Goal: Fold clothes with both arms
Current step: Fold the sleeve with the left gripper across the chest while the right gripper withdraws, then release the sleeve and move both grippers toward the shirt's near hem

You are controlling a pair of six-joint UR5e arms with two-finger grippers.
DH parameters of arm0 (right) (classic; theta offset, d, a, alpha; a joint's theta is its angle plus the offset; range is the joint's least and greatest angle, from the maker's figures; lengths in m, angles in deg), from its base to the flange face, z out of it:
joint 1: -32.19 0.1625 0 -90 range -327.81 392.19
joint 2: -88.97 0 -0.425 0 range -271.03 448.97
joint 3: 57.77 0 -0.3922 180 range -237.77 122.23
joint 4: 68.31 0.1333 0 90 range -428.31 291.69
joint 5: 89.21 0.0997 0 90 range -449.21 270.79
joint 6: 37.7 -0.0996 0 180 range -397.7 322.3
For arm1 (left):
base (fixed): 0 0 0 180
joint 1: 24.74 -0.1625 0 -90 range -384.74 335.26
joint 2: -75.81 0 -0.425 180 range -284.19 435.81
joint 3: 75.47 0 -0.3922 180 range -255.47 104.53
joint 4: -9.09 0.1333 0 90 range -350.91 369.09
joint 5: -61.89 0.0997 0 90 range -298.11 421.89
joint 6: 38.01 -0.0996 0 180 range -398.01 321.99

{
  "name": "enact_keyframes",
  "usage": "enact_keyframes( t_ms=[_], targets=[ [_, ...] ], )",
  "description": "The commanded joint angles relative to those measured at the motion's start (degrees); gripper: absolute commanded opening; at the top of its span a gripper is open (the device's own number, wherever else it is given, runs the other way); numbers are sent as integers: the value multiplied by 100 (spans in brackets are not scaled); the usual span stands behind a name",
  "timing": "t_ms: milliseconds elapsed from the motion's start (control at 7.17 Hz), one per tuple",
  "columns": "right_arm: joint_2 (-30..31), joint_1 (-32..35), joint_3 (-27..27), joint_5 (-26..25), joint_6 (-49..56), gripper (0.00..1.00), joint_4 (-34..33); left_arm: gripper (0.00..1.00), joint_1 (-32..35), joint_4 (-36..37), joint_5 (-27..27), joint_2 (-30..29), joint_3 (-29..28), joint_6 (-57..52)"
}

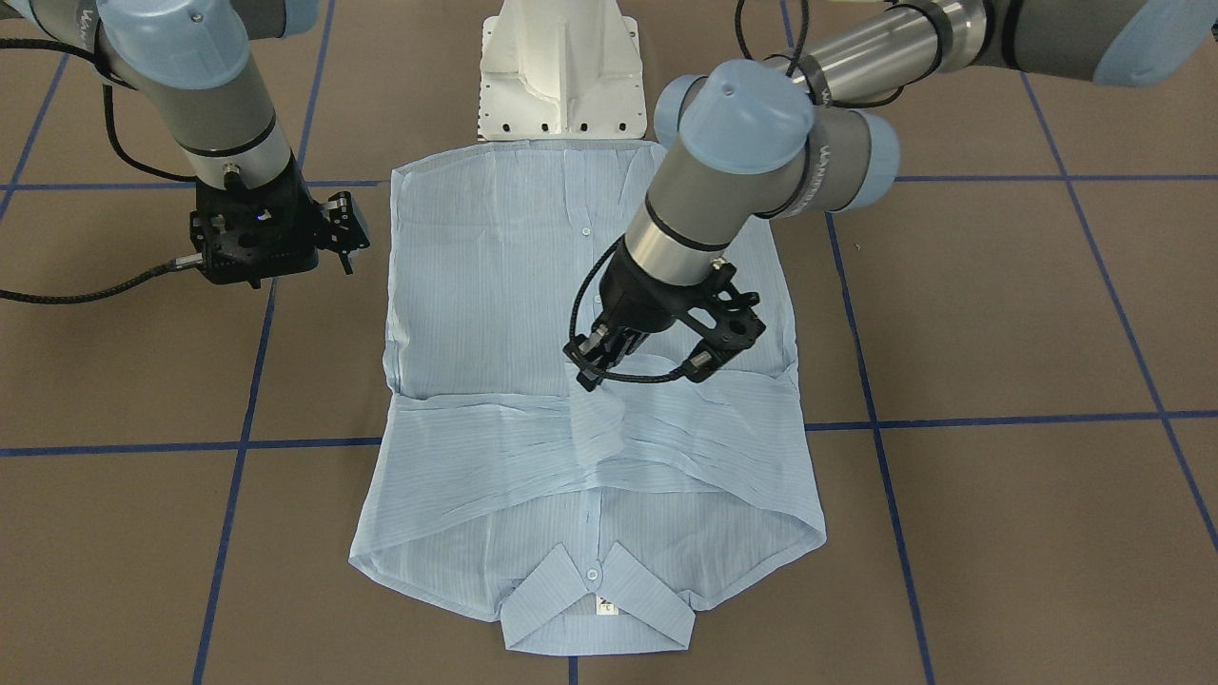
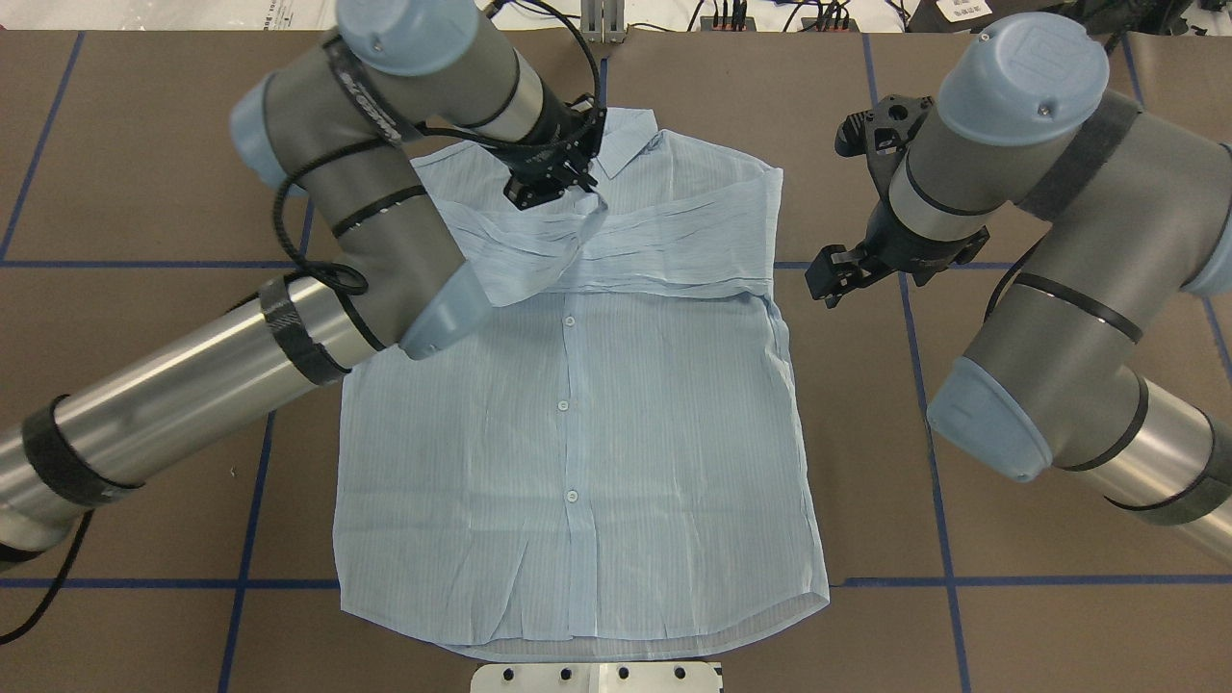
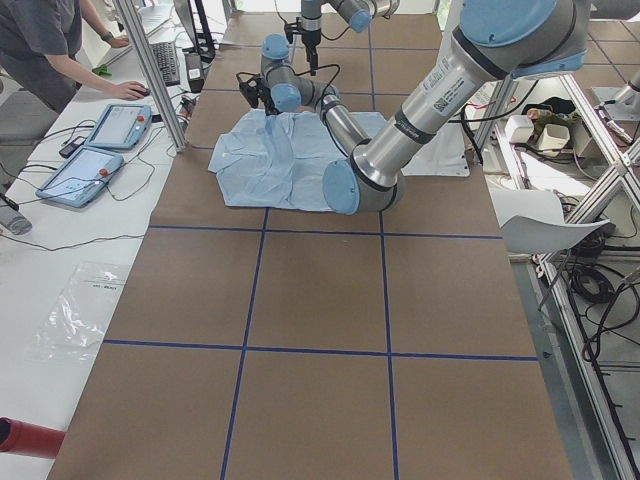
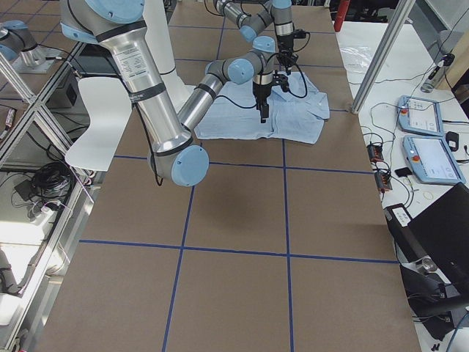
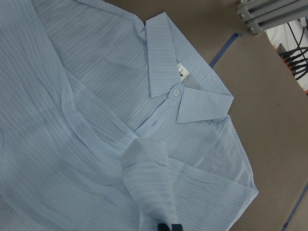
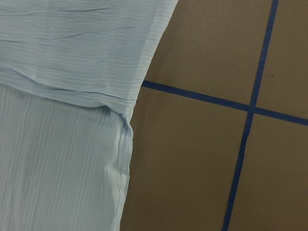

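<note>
The pale-blue striped shirt (image 1: 495,276) lies flat on the brown table, buttons up, and is partly hidden by my left arm in the overhead view (image 2: 577,433). Its collar (image 1: 598,599) points away from the robot base. Both sleeves lie folded across the chest. My left gripper (image 1: 588,373) is shut on a sleeve cuff (image 1: 601,419) and holds it a little above the chest, below the collar. The cuff hangs from the fingertips in the left wrist view (image 5: 149,183). My right gripper (image 2: 835,276) is open and empty, hovering over bare table just beside the shirt's right side edge (image 6: 127,144).
The white pedestal base (image 1: 561,76) stands at the shirt's hem. Blue tape lines (image 1: 243,442) cross the brown table. An aluminium frame post (image 5: 269,14) stands beyond the collar. An operator (image 3: 50,50) and tablets (image 3: 100,150) are at a side desk.
</note>
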State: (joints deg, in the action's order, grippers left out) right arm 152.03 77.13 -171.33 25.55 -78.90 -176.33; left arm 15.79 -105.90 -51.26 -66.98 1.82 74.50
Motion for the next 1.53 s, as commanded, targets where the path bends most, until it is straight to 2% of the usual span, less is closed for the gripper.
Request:
enact_keyframes(
  t_ms=[0, 139, 418, 558, 697, 836, 976, 1115, 1255, 1394],
  targets=[
    [144, 6, -16, 29, -62, 100, 296, 44, -911, -682, 764, -615, -959, 439],
    [293, -3, -8, 37, -80, 100, 629, 99, -1019, -927, 803, -583, -971, -39],
    [583, -21, -42, 99, -124, 100, 1053, 100, -899, -912, 777, -329, -779, -717],
    [637, -73, -60, 90, -377, 100, 1063, 100, -706, -842, 603, -32, -438, -903],
    [654, -413, -113, 47, -936, 100, 1151, 100, -469, -555, 271, 476, 114, -1158],
    [663, -738, -113, 11, -1351, 100, 1386, 100, -389, -47, 241, 1038, 867, -1813],
    [733, -1246, -113, -354, -1851, 100, 1589, 100, -353, 236, 241, 1609, 1545, -2298],
    [803, -1843, -122, -1011, -2378, 100, 1739, 100, -318, 309, 241, 2241, 2196, -2503],
    [935, -2336, -122, -1400, -2914, 100, 1932, 100, -309, 440, 241, 2708, 2759, -2575],
    [1336, -2733, -252, -1717, -3137, 100, 2229, 100, -291, 729, 241, 2861, 3130, -2593]
  ],
)
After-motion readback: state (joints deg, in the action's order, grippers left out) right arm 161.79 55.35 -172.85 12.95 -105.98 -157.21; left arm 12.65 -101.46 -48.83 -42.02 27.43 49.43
